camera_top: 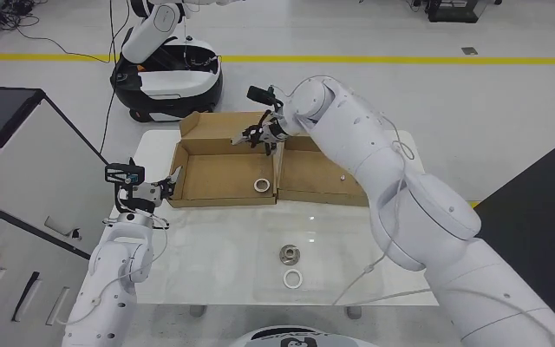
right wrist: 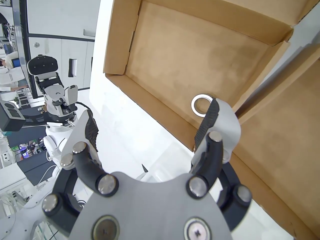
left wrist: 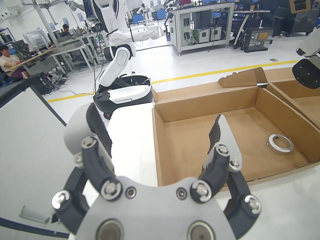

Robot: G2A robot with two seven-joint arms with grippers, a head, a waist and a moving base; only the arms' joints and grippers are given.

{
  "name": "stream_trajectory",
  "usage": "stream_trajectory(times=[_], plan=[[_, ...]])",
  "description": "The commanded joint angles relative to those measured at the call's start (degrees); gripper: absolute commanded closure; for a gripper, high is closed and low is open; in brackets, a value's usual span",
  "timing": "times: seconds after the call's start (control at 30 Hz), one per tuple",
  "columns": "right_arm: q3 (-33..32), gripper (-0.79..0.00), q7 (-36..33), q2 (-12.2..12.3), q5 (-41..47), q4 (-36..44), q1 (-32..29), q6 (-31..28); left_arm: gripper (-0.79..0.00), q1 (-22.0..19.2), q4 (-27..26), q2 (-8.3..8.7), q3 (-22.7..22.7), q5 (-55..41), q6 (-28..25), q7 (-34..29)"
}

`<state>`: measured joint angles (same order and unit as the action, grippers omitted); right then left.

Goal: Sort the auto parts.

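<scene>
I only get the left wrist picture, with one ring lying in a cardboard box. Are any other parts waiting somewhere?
Observer: Yes, two lie on the table in front of the boxes: a grey metal part and a white ring beside it.
Operator: What about the second box?
Observer: The right box holds one small white piece.
Operator: And the other arm's claw?
Observer: The right gripper is open and empty, above the left box.
</scene>
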<state>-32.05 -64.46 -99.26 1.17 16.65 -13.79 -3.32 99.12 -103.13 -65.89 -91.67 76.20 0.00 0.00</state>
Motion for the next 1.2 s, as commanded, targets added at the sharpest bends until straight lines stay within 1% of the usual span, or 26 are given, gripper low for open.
stream_trajectory(times=[0.0, 0.5, 0.57, 0.6, 0.67, 0.93, 1.17], plan=[[0.0, -0.785, 0.0, 0.0, 0.0, 0.0, 0.0, 0.0, -0.785, 0.0, 0.0, 0.00, 0.0, 0.0, 0.0, 0.0], [0.0, -0.785, 0.0, 0.0, 0.0, 0.0, 0.0, 0.0, -0.785, 0.0, 0.0, 0.00, 0.0, 0.0, 0.0, 0.0], [-0.4, -0.785, 1.4, 0.1, 0.3, 1.0, -0.9, -0.5, -0.785, 0.0, 0.0, 0.00, 0.0, 0.0, 0.0, 0.0], [-1.0, -0.785, 1.1, 0.3, 1.2, 1.4, -1.1, -0.9, -0.785, 0.0, 0.0, 0.00, 0.0, 0.0, 0.0, 0.0], [-1.5, -0.785, 0.5, 0.8, 1.2, 2.4, -1.1, -2.2, -0.785, 0.0, 0.0, 0.00, 0.0, 0.0, 0.0, 0.0], [-6.5, -0.785, -4.6, 3.6, 6.8, 4.6, -3.2, -7.4, -0.785, 0.0, 0.0, 0.00, 0.0, 0.0, 0.0, 0.0], [-12.2, -0.785, -10.9, 7.3, 12.4, 8.0, -6.2, -10.1, -0.785, 0.0, 0.0, 0.00, 0.0, 0.0, 0.0, 0.0]])
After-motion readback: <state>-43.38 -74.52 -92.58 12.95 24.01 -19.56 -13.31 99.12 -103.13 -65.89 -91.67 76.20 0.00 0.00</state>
